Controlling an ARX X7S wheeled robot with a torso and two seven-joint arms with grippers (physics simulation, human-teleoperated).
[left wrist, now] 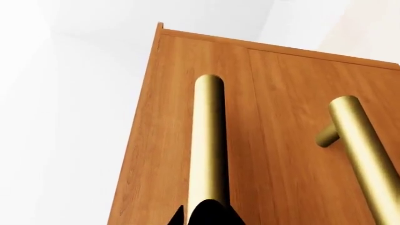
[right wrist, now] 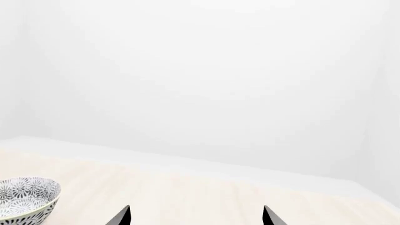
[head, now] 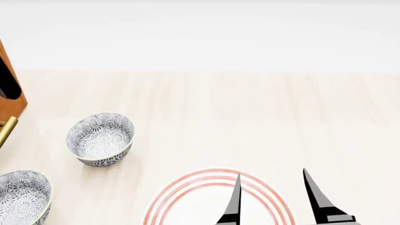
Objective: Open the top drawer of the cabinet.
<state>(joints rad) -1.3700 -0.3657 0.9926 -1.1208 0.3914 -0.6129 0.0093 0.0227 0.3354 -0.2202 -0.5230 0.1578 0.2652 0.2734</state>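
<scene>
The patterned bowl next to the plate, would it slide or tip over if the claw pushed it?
The patterned bowl would probably slide, since the tabletop looks smooth. Pushed high on its rim, it might tip: its base looks narrower. It looks ceramic, so likely breakable.

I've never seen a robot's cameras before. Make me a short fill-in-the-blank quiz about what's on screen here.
1. The cabinet has bar handles coloured ____.
2. In the head view, the number of patterned bowls on the table is ____.
3. The right gripper hangs over a white plate ringed in ____.
4. The right gripper's jaws stand ____.

Missing words: brass (gold); two; red; open
</scene>
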